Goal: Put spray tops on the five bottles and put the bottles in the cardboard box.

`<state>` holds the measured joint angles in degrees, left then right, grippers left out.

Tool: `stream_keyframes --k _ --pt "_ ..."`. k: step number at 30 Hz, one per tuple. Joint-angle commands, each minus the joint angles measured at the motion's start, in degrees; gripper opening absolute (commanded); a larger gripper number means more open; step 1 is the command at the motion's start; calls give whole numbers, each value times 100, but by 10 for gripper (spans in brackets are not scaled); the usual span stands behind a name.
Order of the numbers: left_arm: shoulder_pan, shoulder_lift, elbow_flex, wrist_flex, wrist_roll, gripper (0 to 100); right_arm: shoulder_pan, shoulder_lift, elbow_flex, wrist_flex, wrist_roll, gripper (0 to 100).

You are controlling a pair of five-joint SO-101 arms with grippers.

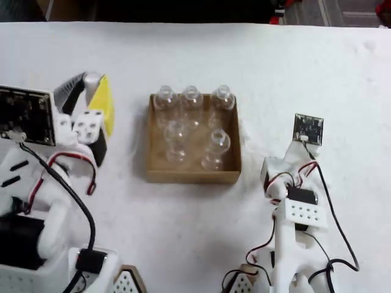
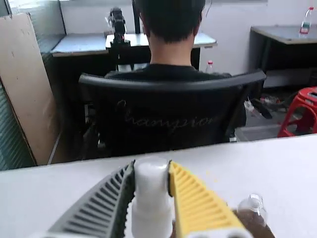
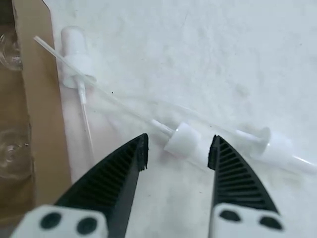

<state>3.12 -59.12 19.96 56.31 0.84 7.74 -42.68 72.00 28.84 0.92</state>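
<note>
- Worktop: is showing plain white, faintly mottled.
- Cardboard box: is showing tan brown, unprinted.
- Bottles: are showing clear and colourless.
- Left claw: is showing one grey finger and one yellow finger, both patterned with fine cross-ridges.
- Spray top between those fingers: is showing white.
- Right claw: is showing black ridged fingers on white mounts with dark round holes.
- Loose spray tops: are showing white caps with clear tubes.
- Arm wiring: is showing black and red.
</note>
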Motion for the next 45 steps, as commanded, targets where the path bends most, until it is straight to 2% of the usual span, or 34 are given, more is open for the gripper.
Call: stream_keyframes --k 1,8,13,20,24,38,45 --pt "66 321 0 -897 -26 21 -22 -92 -18 -92 62 180" --pt "215 1147 53 -2479 -9 21 -22 -92 -18 -119 62 180" --pt "796 1534 62 -2901 -53 21 -22 -101 -18 -127 62 180" --pt "989 3266 -264 -4229 -141 21 -13 -101 -18 -127 62 180" --pt "980 3749 -615 -4114 -466 21 -13 -75 -18 -251 62 180" --pt "1024 4171 -651 -4070 -457 21 -13 -75 -9 -268 70 180" --pt "1024 4180 -589 -4563 -457 21 -13 -75 -9 -268 70 180"
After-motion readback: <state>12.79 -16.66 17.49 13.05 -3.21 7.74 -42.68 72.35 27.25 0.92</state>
